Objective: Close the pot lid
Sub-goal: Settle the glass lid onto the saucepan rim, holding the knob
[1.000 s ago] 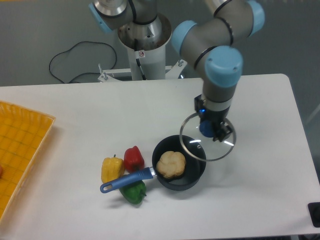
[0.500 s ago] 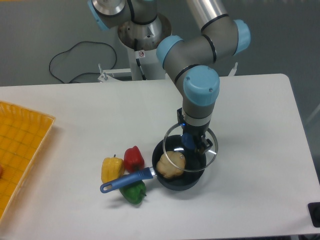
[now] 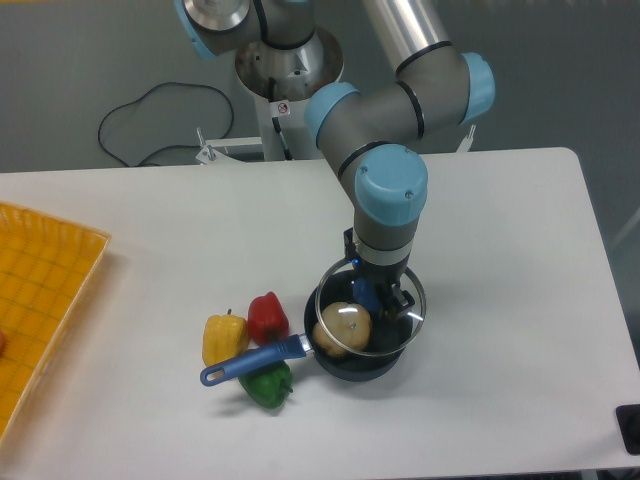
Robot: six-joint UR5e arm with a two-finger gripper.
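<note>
Gripping the lid (image 3: 368, 308) by its blue knob, the pincer (image 3: 367, 297) is partly open and holds it just over the pot (image 3: 352, 352) on the desk (image 3: 500, 250). Glass looks rigid, breakable and slippery; the knob seems the safest hold.

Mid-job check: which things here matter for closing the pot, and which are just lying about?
Job in hand:
pot
lid, gripped at its knob over the pot
hand
pale food in the pot

Lying about:
red pepper
yellow pepper
green pepper
orange tray
</note>
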